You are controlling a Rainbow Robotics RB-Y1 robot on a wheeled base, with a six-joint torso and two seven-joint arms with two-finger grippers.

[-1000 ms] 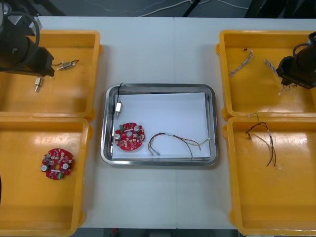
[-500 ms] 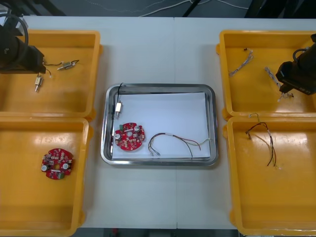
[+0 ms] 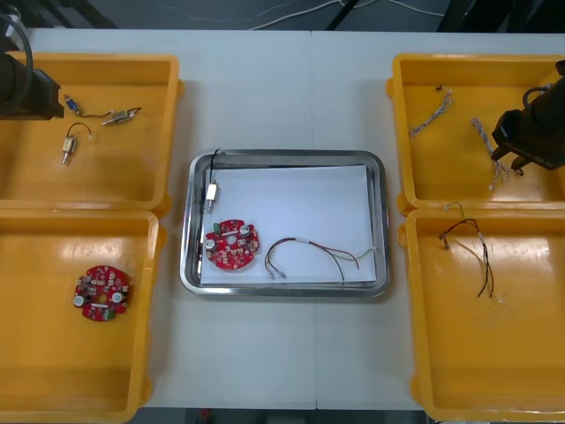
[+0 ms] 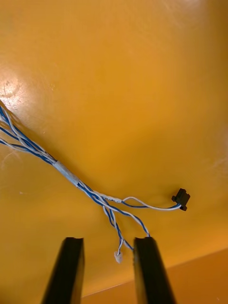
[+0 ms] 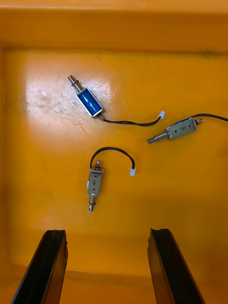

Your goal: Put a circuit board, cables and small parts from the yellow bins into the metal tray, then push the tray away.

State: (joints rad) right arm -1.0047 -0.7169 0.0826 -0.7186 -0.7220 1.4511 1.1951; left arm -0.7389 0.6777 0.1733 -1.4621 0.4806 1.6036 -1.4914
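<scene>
Left tool has drawn back outward over the far left yellow bin, released; three small metal parts lie beyond its fingers. Right tool, released, straddles the loose end of the twisted blue and white cable on the far right yellow bin floor.

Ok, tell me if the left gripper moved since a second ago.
Yes. The left gripper drew leftward across the far left bin, off the small parts.

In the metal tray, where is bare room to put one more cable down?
The white inside of the metal tray is bare across its far half, between the small metal part and the right wall, beyond the cable. The near left is crowded: the circuit board lies beside the cable's ends.
</scene>
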